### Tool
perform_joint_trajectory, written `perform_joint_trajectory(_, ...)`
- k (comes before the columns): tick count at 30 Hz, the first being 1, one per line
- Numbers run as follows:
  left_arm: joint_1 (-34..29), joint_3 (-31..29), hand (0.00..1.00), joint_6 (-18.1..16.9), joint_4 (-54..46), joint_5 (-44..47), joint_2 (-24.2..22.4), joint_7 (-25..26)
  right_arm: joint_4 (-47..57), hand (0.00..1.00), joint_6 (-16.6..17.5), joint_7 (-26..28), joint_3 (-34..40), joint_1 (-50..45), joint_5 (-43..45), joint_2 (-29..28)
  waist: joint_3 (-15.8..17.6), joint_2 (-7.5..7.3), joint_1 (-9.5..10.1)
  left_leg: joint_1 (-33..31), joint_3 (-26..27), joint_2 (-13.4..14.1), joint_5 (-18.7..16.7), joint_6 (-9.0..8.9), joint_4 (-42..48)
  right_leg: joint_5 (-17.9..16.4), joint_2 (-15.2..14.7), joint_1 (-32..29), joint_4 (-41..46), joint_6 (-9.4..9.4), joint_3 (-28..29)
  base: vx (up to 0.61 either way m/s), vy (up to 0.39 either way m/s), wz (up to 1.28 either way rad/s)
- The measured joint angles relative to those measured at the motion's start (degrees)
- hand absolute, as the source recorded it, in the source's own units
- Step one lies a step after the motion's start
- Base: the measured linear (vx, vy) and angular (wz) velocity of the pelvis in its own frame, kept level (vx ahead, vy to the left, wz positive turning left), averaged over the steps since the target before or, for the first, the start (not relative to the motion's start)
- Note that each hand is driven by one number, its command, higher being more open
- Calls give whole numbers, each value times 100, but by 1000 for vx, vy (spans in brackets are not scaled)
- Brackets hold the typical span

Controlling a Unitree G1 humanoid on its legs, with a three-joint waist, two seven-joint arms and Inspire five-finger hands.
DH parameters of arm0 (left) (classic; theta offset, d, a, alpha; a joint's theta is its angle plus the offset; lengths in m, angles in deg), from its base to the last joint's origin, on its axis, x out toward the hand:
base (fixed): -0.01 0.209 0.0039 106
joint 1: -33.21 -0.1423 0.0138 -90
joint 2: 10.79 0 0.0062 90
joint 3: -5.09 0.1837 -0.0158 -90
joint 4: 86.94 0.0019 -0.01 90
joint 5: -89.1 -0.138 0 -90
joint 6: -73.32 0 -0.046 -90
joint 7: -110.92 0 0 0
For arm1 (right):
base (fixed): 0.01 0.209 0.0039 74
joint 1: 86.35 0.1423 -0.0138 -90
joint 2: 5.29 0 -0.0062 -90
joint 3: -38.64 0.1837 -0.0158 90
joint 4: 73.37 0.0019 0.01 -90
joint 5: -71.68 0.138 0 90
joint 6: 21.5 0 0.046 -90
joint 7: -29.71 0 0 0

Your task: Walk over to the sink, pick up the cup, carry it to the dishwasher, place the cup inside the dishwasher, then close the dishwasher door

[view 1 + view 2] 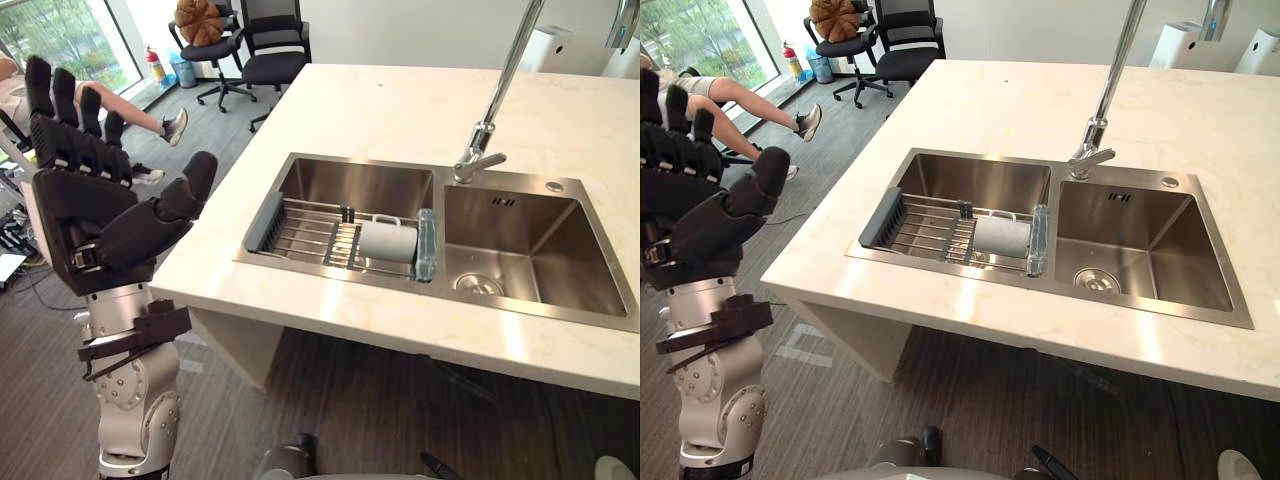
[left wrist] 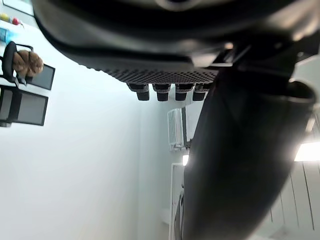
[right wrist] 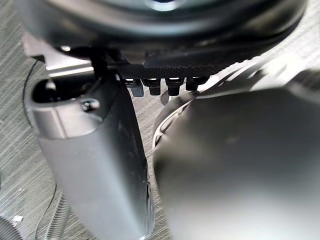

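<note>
Both hands are holding nothing. The left hand [image 1: 85, 215] is standing upright at the left edge of the frame, off the near-left corner of the countertop [image 1: 400, 110]. Its fingers [image 1: 62, 115] are pointing straight up, side by side, and its thumb [image 1: 175, 205] is angling out toward the counter edge without touching it. In the left wrist view the fingertips [image 2: 165, 92] are lying in a straight row, with nothing between them and the thumb. The right hand [image 3: 170, 65] is showing in the right wrist view above grey carpeted floor [image 3: 15, 60], with its fingers extended and not curled round anything.

Right of the left hand, in the centre of the frame, the steel double sink [image 1: 530, 312] is sitting recessed in the countertop. A wire drying rack [image 1: 300, 232] is spanning the near part of the left basin. The cup [image 1: 388, 240], white and with a handle, is lying on its side at the right end of this rack, just beside the rack's clear end piece [image 1: 426, 245]. It is well apart from both hands. The right basin is showing a round drain [image 1: 478, 285]. The faucet [image 1: 490, 130] is rising from the rear rim between the basins toward the top of the frame.

At the upper left, beyond the countertop, office chairs [image 1: 255, 50] are standing on the carpet, and a person's legs [image 1: 130, 110] are stretching out near the window.
</note>
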Motion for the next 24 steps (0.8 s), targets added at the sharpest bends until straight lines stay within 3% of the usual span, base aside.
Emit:
perform_joint_trajectory(3, 398, 476, 100, 295, 42, 156, 188, -213, -156, 100, -63, -5, 14, 20, 45, -2, -172, 22, -142, 236, -20, 16, 417, 14, -647, 158, 160, 107, -372, 102, -85, 152, -70, 1)
perform_joint_trajectory(7, 862, 897, 100, 1012, 338, 237, 189, -516, -178, 100, -158, -15, 35, 68, 7, -58, -193, 1, -327, 338, -22, 115, 437, 4, -805, 234, 330, 265, -671, 50, -105, 143, -70, -7)
perform_joint_trajectory(9, 1052, 1168, 100, 1638, 644, 206, 192, -667, -206, 100, -218, -67, 33, 133, -1, -53, -193, 2, -369, 350, -18, 122, 437, 3, -828, 256, 349, 283, -750, 40, -79, 73, -19, -7)
perform_joint_trajectory(10, 1063, 1242, 100, 1784, 698, 180, 192, -692, -217, 100, -229, -83, 32, 146, -2, -52, -193, 2, -378, 353, -16, 124, 438, 3, -838, 266, 355, 288, -782, 37, -68, 48, -4, -9)
perform_joint_trajectory(12, 1075, 1478, 100, 2345, 924, -261, 198, -783, -241, 100, -249, -154, 30, 195, -1, -59, -195, 5, -420, 372, -4, 134, 438, 2, -901, 310, 383, 300, -887, 34, -22, 30, 7, -8)
perform_joint_trajectory(15, 1171, 1676, 100, 2752, 1505, -837, 303, -928, -280, 100, -232, -121, 68, 216, -1, -60, -195, 3, -481, 372, 6, 133, 438, 2, -902, 343, 388, 303, -925, 34, 9, -3, 22, -4)
perform_joint_trajectory(18, 1341, 1995, 100, 2896, 2276, -1474, 838, -1106, -331, 100, -239, -65, 185, 223, 5, -38, -194, 1, -499, 385, 30, 157, 445, -8, -905, 452, 441, 353, -1075, 2, 14, -41, 14, -7)
perform_joint_trajectory(24, 1340, 2089, 100, 2879, 3080, -2502, 1516, -1256, -396, 100, -480, -30, 284, 201, 548, 41, -161, -47, -500, 385, 72, 171, 471, -22, -913, 543, 472, 370, -1217, -44, 64, -49, 17, -5)
